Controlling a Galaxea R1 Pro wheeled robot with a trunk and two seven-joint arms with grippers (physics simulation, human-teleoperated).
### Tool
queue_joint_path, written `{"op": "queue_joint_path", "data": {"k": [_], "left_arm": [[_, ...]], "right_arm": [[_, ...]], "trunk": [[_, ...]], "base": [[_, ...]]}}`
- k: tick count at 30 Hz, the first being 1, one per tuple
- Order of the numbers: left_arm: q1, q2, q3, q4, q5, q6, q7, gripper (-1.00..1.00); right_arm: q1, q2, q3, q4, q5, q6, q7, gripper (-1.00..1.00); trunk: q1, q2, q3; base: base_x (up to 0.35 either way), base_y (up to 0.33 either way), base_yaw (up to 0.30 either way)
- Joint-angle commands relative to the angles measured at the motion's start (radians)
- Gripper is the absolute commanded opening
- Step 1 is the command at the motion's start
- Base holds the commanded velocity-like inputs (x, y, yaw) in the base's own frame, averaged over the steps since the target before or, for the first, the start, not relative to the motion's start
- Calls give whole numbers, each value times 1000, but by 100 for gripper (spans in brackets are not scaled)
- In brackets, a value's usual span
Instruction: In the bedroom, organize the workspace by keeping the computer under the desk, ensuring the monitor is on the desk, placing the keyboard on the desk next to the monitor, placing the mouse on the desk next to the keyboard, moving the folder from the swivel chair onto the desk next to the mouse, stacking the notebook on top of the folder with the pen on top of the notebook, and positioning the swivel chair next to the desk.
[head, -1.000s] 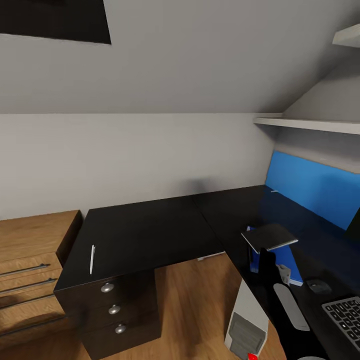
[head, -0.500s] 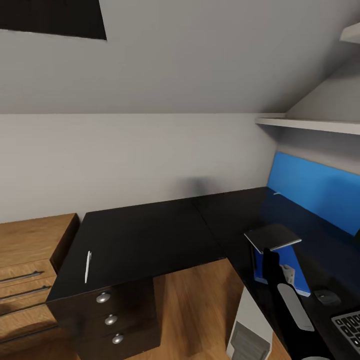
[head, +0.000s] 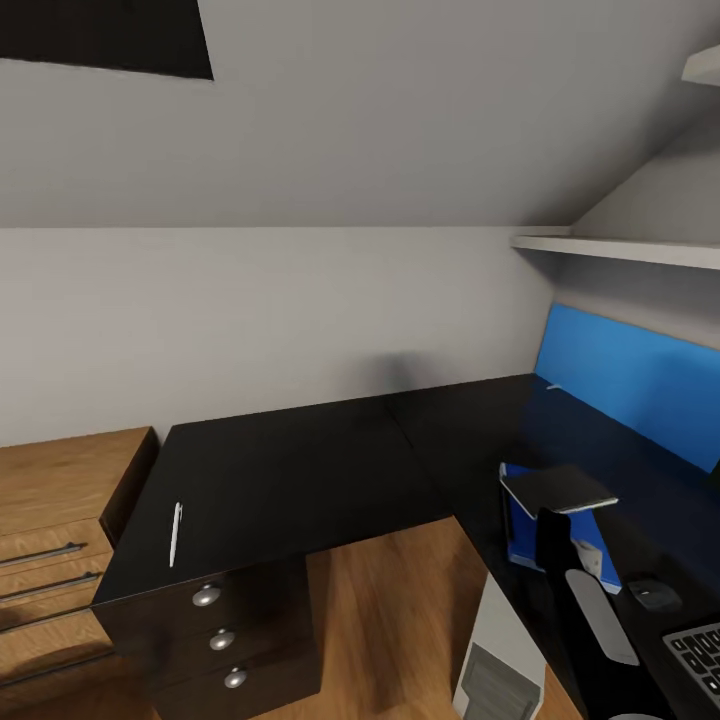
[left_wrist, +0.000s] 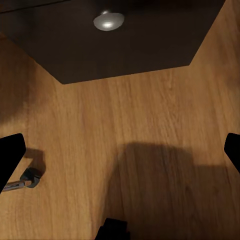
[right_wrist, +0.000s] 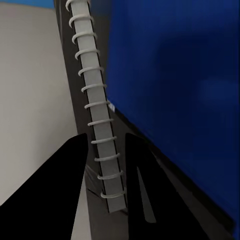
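- Holding the thin dark-grey spiral-bound notebook (head: 558, 490) by its wire-bound spine, the right hand (right_wrist: 102, 165) is closed on it; the right wrist view has the two dark fingers (right_wrist: 60, 190) either side of the white coil.
- The notebook hangs flat just above the flat bright blue folder (head: 530, 525), apart from it by a small gap as far as the head view tells, so the stacking step looks close to done but not finished.
- I judge the notebook light and fairly stiff; gripped at one edge it may sag or swing, and the wire coil is a rounded, slippery hold, so a slow level lowering suits it.
- The folder lies on the matte black L-shaped table (head: 300, 470), with the small dark rounded mouse (head: 645, 593) just beyond it and the silver-framed keyboard (head: 700, 645) past the mouse.
- The slim whitish pen (head: 175, 533) lies far from the folder, near the table's outer edge above the drawers; it looks light and prone to roll, best pinched at mid-length across its shaft.
- The left hand (left_wrist: 120, 165) hangs over the wooden floor (left_wrist: 140, 130), its fingers wide apart and empty.
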Motion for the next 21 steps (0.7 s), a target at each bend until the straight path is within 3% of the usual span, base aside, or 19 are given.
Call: {"op": "queue_joint_path", "data": {"k": [1, 21], "left_arm": [[-1, 1, -7, 1, 9, -4, 8, 100], [-1, 1, -7, 1, 9, -4, 8, 100]], "right_arm": [[-1, 0, 1, -1, -10, -6, -6, -100], [-1, 0, -1, 0, -9, -4, -21, -100]], "trunk": [[0, -1, -1], [0, -1, -1]], "base": [[0, 0, 0], [0, 0, 0]]}}
